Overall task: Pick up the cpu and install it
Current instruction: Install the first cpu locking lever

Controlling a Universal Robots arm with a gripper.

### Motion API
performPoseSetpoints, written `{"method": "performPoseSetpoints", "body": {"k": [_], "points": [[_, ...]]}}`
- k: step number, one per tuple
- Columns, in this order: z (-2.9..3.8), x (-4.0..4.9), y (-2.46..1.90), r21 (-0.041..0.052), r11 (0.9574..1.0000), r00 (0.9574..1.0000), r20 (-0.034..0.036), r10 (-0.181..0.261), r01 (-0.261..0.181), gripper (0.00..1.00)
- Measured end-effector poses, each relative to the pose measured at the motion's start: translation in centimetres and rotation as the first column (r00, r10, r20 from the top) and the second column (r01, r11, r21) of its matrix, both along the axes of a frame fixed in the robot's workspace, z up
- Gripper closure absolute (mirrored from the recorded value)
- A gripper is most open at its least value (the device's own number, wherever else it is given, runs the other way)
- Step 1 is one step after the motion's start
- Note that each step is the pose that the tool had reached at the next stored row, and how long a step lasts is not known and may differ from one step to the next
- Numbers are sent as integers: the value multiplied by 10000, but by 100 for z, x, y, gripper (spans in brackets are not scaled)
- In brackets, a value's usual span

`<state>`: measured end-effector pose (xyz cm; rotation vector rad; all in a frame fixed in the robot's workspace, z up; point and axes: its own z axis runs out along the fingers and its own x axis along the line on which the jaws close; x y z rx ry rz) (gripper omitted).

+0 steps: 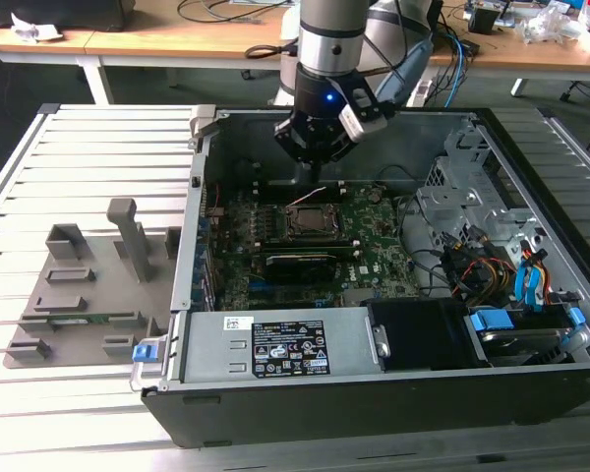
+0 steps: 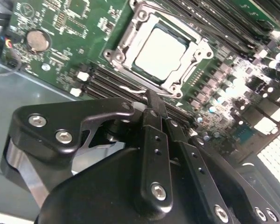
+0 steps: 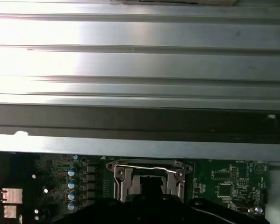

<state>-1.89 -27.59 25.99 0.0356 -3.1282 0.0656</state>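
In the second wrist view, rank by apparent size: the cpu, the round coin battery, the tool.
1. The tool, though it sits nearest the camera, so its size is exaggerated.
2. The cpu, seated in its socket.
3. The coin battery.

You are looking at one open computer case (image 1: 374, 393) on the slatted tabletop (image 1: 88, 138), holding one green motherboard (image 1: 374, 251). One socket frame (image 2: 126, 44) carries one cpu (image 2: 159, 50). One round coin battery (image 2: 37, 40) sits at two o'clock of it. One grey fixture tray (image 1: 88, 295) lies at nine o'clock of the case. One gripper (image 1: 315, 147) counts overhead.
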Motion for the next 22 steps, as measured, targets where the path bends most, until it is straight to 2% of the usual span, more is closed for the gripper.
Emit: {"method": "performPoseSetpoints", "body": {"k": [4,5,12,14,18,19,20,21,22], "points": [[-2,166,0,-1,10000,10000,-6,0,0,89],[-3,181,0,-1,10000,10000,-7,-1,1,89],[-11,154,0,-4,10000,10000,-8,0,0,89],[-20,39,0,33,10000,10000,-6,1,-1,89],[-30,-207,0,203,9998,10000,4,-1,1,89],[-83,-317,0,218,9998,10000,5,-1,1,89],[-148,-327,0,211,9998,10000,6,-1,1,89],[-152,-331,1,209,9998,10000,6,-3,3,89],[-167,-350,0,279,9996,10000,5,-1,1,89]]}}
